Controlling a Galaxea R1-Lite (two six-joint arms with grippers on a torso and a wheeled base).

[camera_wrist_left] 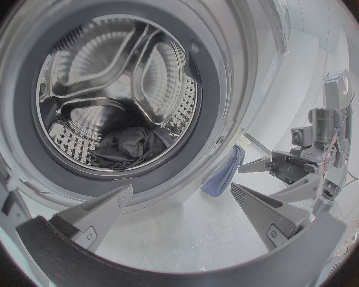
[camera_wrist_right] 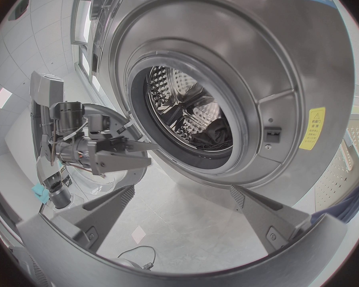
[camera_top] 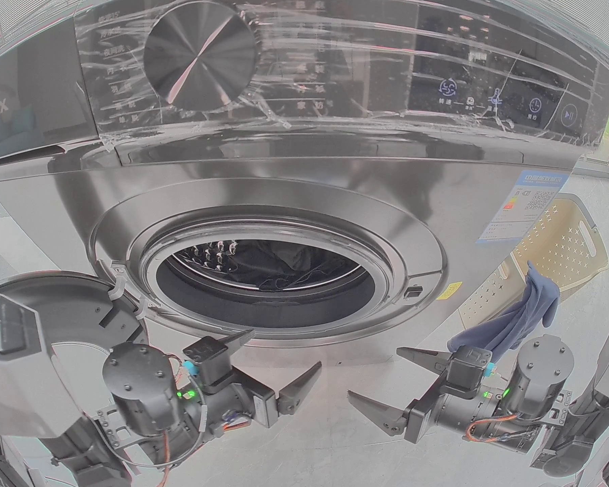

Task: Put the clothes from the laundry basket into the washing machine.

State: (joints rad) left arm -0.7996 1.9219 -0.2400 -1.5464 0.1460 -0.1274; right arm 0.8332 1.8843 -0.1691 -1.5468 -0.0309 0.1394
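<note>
Black garment (camera_wrist_left: 125, 148) lies crumpled low in the perforated steel drum (camera_wrist_left: 107, 68) of the washing machine (camera_top: 284, 184); blue cloth (camera_top: 521, 319) hangs over the cream laundry basket (camera_top: 568, 245) rim beside it. Yellow sticker (camera_wrist_right: 312, 128) by the latch, print unreadable. Left hand (camera_top: 284, 353) and right hand (camera_top: 375, 373) both spread wide, empty, before the opening.

The washer (camera_top: 304, 191) mouth gapes unblocked, bare floor (camera_top: 331, 434) in front of it. Inside, dark clothes (camera_wrist_left: 125, 148) fill only the drum's bottom. The door (camera_top: 88, 302) stands swung out left of the washer.
</note>
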